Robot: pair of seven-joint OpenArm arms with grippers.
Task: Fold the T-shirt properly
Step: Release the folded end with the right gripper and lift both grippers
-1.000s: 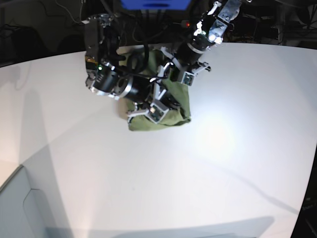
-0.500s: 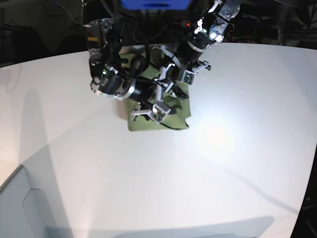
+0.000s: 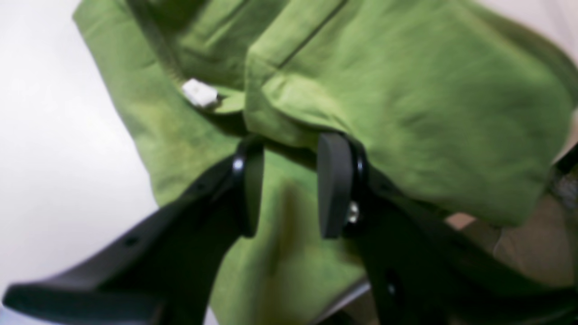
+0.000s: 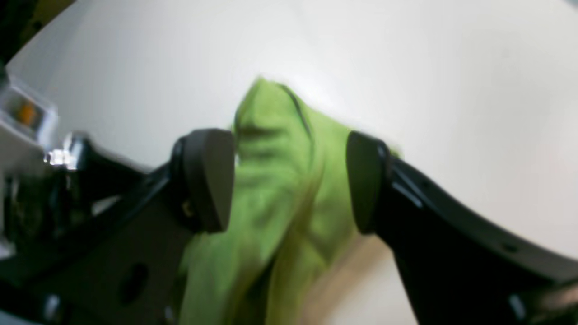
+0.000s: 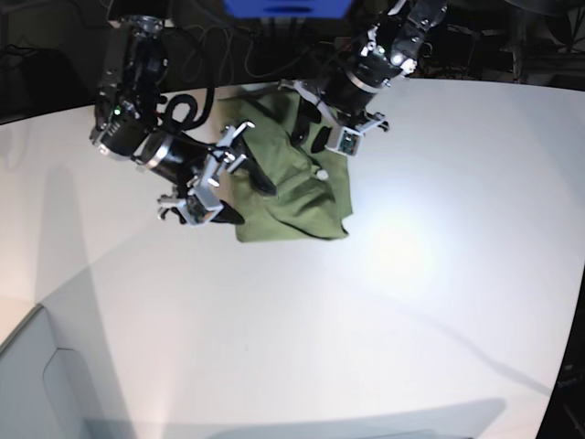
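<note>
In the base view, the right gripper (image 5: 245, 187) hangs at the folded T-shirt's (image 5: 302, 206) left edge, fingers (image 4: 207, 178) spread wide, gripping nothing. The T-shirt lies near the tabletop's (image 5: 411, 302) far edge. The left gripper (image 5: 311, 137) hovers over its far part, fingers (image 3: 332, 185) parted, empty.

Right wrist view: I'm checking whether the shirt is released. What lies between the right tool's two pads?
Only air lies between the open right tool's pads, seen in the right wrist view.
</note>
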